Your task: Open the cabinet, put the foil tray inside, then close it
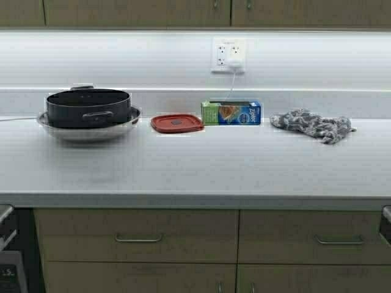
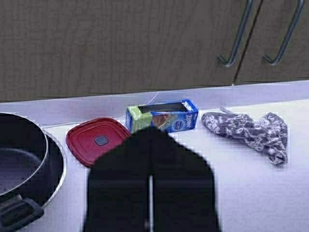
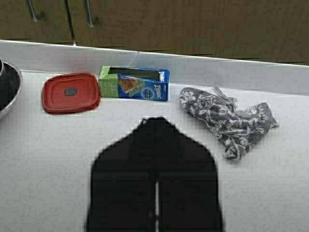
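Observation:
The wall-hung tan cabinet (image 1: 183, 12) runs along the top of the high view with both doors closed. Its slim silver handles show in the left wrist view (image 2: 235, 43) and in the right wrist view (image 3: 89, 13). No foil tray shows in any view. My left gripper (image 2: 150, 131) is shut and empty, held in front of the counter short of the red lid and the box. My right gripper (image 3: 155, 121) is shut and empty, in front of the counter short of the box and the grey cloth. Neither gripper shows in the high view.
On the grey counter (image 1: 201, 168) stand a black pot (image 1: 88, 107) inside a round steel pan (image 1: 88, 130), a flat red lid (image 1: 176, 122), a blue-green Ziploc box (image 1: 231, 113) and a grey patterned cloth (image 1: 314, 124). A wall socket (image 1: 228, 56) holds a plug. Base drawers (image 1: 139, 238) lie below.

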Robot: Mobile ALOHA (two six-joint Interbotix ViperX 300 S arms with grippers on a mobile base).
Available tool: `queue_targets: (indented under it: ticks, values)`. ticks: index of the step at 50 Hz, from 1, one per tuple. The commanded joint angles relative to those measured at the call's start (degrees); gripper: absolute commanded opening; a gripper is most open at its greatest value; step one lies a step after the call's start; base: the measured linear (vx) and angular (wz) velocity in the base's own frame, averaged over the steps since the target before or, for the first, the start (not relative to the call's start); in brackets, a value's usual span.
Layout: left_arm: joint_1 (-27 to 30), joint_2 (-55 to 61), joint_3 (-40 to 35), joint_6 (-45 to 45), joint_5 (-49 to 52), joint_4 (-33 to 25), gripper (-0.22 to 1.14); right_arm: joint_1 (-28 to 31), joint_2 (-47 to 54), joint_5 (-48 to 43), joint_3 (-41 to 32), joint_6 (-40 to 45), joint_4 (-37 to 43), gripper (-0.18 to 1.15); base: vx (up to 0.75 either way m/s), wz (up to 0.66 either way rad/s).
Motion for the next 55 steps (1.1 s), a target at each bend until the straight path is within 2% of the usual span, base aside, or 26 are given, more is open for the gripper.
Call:
queue_targets:
  ticks: [1, 55]
  values:
    - [-0.09, -0.62, -0.35, -0.18, -0.62, -0.09, 0.04, 0.0, -0.35, -0.44, -0.7, 0.0, 0.18, 0.06, 0.02, 0.0]
    - [-0.09, -0.62, 0.09, -0.09, -1.76, -0.09, 0.04, 0.0, -0.35, -0.35, -0.7, -0.44, 0.0, 0.06, 0.01, 0.0]
